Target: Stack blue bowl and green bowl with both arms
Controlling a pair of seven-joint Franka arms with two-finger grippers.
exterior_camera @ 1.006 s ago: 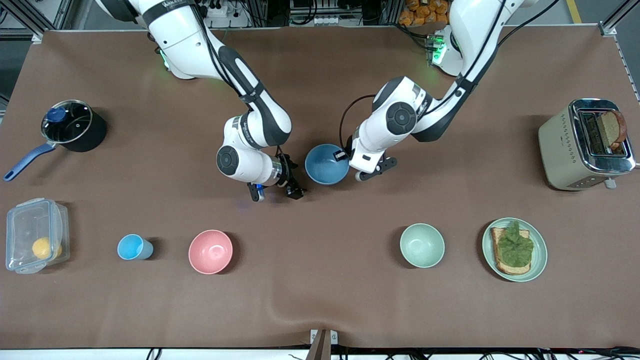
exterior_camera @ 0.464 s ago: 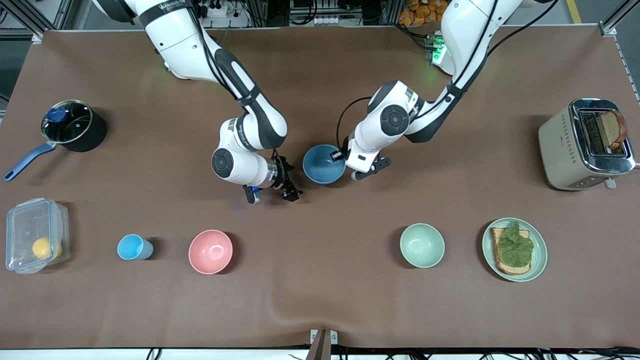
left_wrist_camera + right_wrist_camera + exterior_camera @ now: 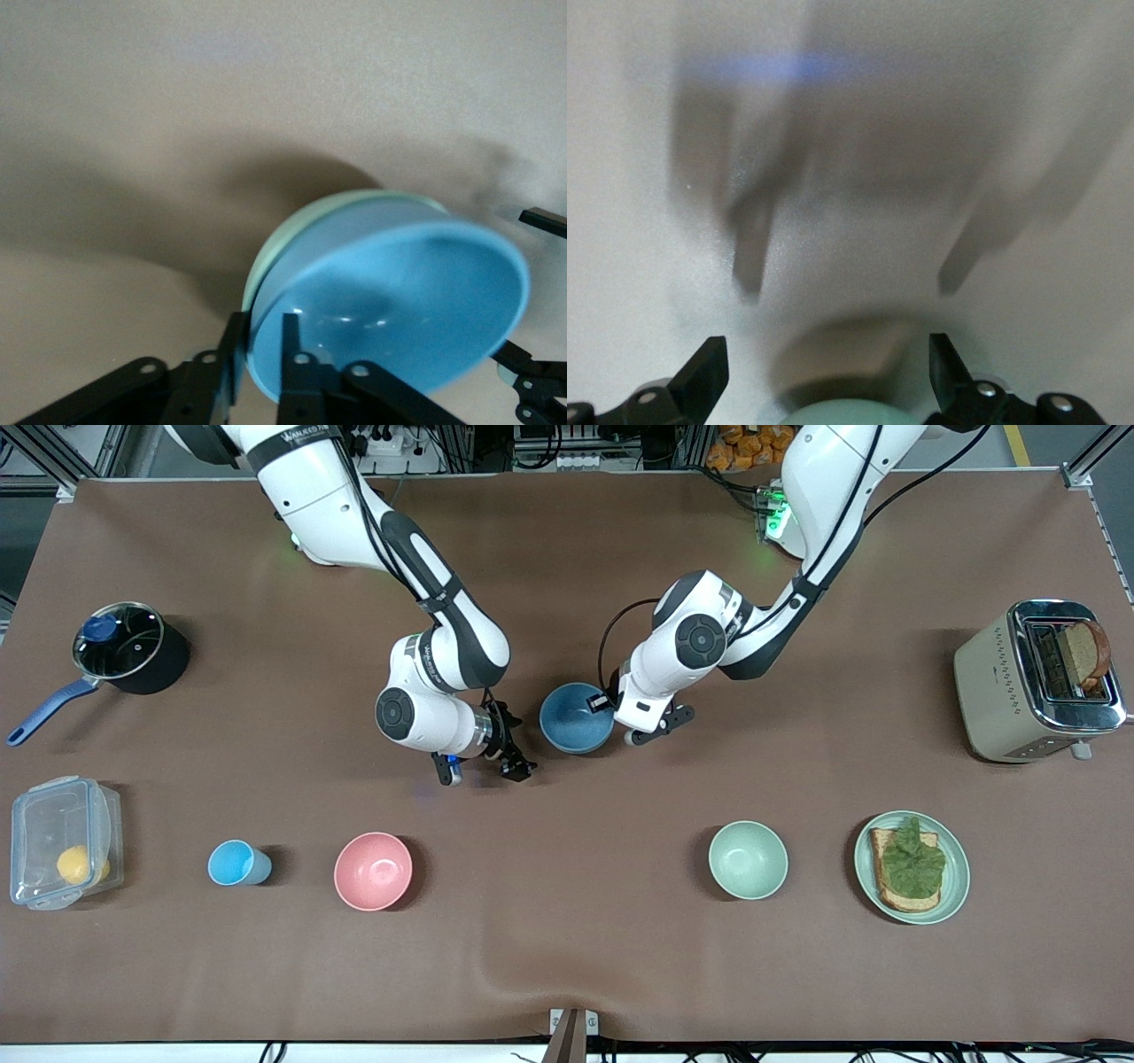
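Observation:
The blue bowl (image 3: pixel 574 719) sits mid-table, between the two grippers. In the left wrist view the blue bowl (image 3: pixel 399 301) is nested in the green bowl (image 3: pixel 288 237), of which only a sage rim shows. In the front view the green bowl is hidden under the blue one. My left gripper (image 3: pixel 611 707) is opening at the blue bowl's rim, one finger inside and one outside (image 3: pixel 263 317). My right gripper (image 3: pixel 485 769) is open and empty just above the table, beside the bowls toward the right arm's end (image 3: pixel 826 343).
A lighter mint bowl (image 3: pixel 749 859), a pink bowl (image 3: pixel 373 871), a light-blue cup (image 3: pixel 232 863) and a plate with toast (image 3: pixel 955 890) lie nearer the camera. A pot (image 3: pixel 133 646), a clear container (image 3: pixel 62 841) and a toaster (image 3: pixel 1032 682) stand at the table's ends.
My right gripper has hardly moved. My left gripper and the blue bowl have shifted only a little.

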